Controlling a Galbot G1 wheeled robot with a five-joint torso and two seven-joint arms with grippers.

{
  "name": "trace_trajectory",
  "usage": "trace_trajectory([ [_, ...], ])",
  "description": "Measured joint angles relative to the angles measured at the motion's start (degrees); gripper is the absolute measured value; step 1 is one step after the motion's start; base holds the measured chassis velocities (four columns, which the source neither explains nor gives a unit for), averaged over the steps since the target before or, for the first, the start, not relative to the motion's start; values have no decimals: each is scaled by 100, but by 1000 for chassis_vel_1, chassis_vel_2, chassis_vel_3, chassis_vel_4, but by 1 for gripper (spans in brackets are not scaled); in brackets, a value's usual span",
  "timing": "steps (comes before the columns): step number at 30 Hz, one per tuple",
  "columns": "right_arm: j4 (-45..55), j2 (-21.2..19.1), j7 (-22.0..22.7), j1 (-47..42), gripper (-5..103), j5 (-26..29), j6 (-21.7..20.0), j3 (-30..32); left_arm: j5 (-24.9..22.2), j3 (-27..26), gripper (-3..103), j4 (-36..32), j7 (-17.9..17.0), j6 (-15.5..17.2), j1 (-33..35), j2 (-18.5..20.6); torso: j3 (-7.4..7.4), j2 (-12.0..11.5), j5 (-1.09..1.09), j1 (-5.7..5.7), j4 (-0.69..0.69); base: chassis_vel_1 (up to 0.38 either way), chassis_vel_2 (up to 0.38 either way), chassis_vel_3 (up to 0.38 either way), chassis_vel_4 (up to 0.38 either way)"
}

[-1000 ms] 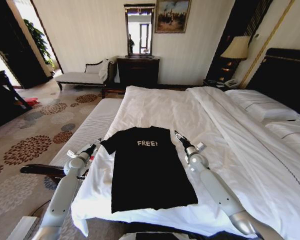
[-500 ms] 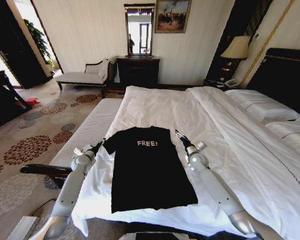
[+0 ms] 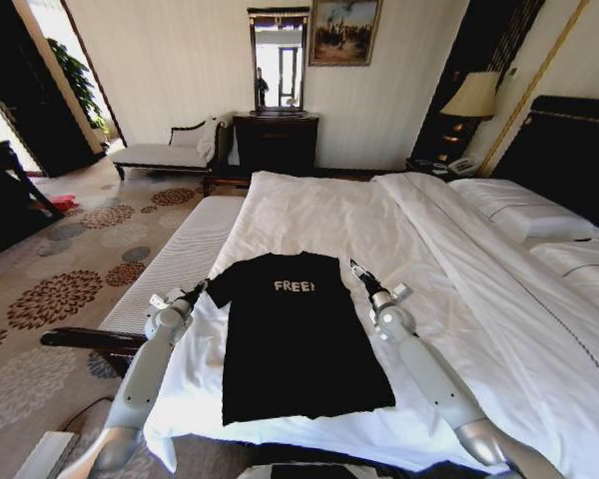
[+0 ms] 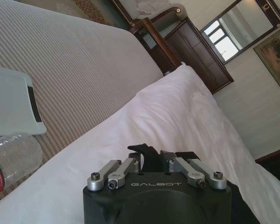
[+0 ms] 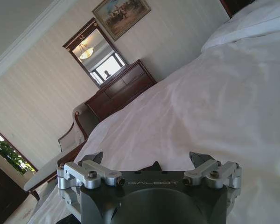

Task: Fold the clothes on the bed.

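A black T-shirt [image 3: 295, 334] lies flat near the foot edge of the bed [image 3: 459, 259]. The left claw [image 3: 195, 291] pinches its left sleeve; the right claw [image 3: 357, 269], fingers apart, sits beside the right sleeve.

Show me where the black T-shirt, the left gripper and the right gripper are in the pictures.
black T-shirt [image 3: 295, 344], head view, middle of its front below the lettering.
left gripper [image 3: 200, 287], head view, between its fingertips at the sleeve.
right gripper [image 3: 356, 267], head view, between its fingertips beside the other sleeve.
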Motion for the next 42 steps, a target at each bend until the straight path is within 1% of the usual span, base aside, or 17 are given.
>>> trace_trajectory([
  [3,-16,0,3,5,100,-4,-2,-3,3,-27,9,-42,2,-13,3,8,0,0,0,0,-1,0,0,0,0],
  [5,-18,0,5,6,100,-5,-2,-3,3,-31,9,-47,3,-16,3,15,0,0,0,0,-1,0,0,0,0],
  [6,-20,0,8,5,100,-6,-3,-3,6,-37,4,-73,11,-37,-2,38,0,0,0,0,-1,0,0,0,0],
  [8,-25,1,12,2,100,-14,-3,-1,23,-30,1,-130,22,-58,-13,83,0,0,0,0,-1,0,0,0,0],
  [13,-49,5,16,-2,100,-46,-5,-1,106,98,1,-250,23,-74,-74,185,0,0,0,0,0,0,0,0,0],
  [16,-77,59,20,-1,100,-77,-14,-2,192,381,1,-343,5,-76,-293,260,0,0,0,0,0,0,0,0,0],
  [18,-83,71,21,1,100,-83,-16,-5,202,436,1,-350,-4,-76,-348,264,0,0,0,0,0,0,0,0,0],
  [21,-111,124,24,19,100,-110,-24,-23,212,787,1,-344,-98,-59,-711,246,0,0,1,0,-1,0,0,0,0],
  [23,-114,130,24,21,100,-113,-24,-23,212,856,1,-334,-112,-59,-769,236,0,0,2,0,-1,0,0,0,0],
  [26,-142,160,23,21,100,-131,-26,-24,259,1313,1,-271,-160,-48,-992,161,0,0,1,0,-1,0,0,0,0],
  [27,-142,160,23,21,100,-131,-26,-24,259,1313,1,-271,-160,-48,-992,161,0,0,1,0,-1,0,0,0,0],
  [32,-172,176,10,-7,100,-147,-29,8,500,1906,1,-226,-192,-45,-1141,-30,0,0,1,0,-1,0,0,0,0],
  [33,-172,176,10,-7,100,-147,-29,8,500,1906,1,-226,-192,-45,-1141,-30,0,0,1,0,-1,0,0,0,0],
  [35,-179,177,8,-18,100,-149,-30,28,655,2136,1,-211,-195,-44,-1191,-119,-1,0,1,0,-2,0,0,0,0],
  [38,-179,184,7,-27,100,-150,-31,35,765,2289,1,-146,-195,-45,-1238,-193,-1,0,1,0,-1,0,0,0,0],
  [42,-176,208,7,-46,100,-155,-33,38,887,2382,1,11,-193,-59,-1297,-283,-1,0,1,0,0,0,0,0,0],
])
